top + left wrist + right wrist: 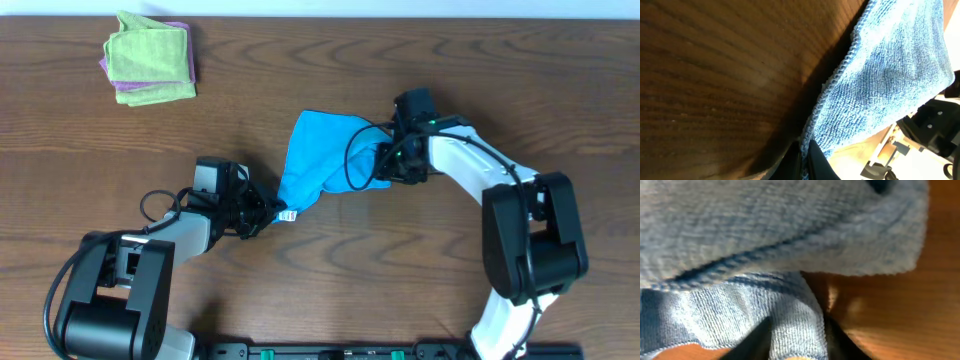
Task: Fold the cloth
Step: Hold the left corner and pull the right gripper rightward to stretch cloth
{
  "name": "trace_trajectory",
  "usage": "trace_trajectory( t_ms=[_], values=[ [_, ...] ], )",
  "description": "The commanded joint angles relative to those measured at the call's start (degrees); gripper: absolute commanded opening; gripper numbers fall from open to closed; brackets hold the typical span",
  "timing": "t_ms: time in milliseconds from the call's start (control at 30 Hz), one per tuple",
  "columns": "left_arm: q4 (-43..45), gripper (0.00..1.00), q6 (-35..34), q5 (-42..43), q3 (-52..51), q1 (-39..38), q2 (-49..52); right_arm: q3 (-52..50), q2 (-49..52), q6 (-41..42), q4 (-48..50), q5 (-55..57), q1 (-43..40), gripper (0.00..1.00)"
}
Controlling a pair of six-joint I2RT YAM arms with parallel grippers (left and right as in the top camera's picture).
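Folding is seemingly just starting. Overhead, the small sky-blue soft fabric cloth (318,160) is lying bunched mid-way across the brown wooden counter (300,60), with the left hand (272,213) gripping its near corner and the right hand (392,165) closing on its right edge. In the left wrist view, dark fingers (815,167) are pinching the stitched hem closed. In the right wrist view, fingers (755,342) are closing on a fold. Next, I judge, both need to be spreading it flat.

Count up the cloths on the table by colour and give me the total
Sky-blue cloth: 1
Lime-green folded cloth: 1
Purple folded cloth: 1
Total: 3
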Motion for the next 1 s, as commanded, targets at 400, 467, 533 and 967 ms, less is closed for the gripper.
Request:
trace_trajectory(
  t_ms=[400,467,533,967],
  values=[
    [3.69,0.06,-1.09,8.92,0.42,3.63,0.61,-1.33,-7.98,2.25,-11.39,5.97,-1.70,0.01],
    [3.69,0.06,-1.09,11.10,0.72,4.55,0.48,-1.33,-13.44,1.99,-13.70,6.23,-3.02,0.01],
    [3.69,0.06,-1.09,12.94,0.72,4.66,0.07,-1.33,-16.85,2.10,-15.32,6.10,-3.43,0.01],
    [-0.28,0.06,1.22,24.00,0.72,4.59,-1.97,-1.36,-23.21,5.84,-31.15,7.50,-3.02,0.01]
  ],
)
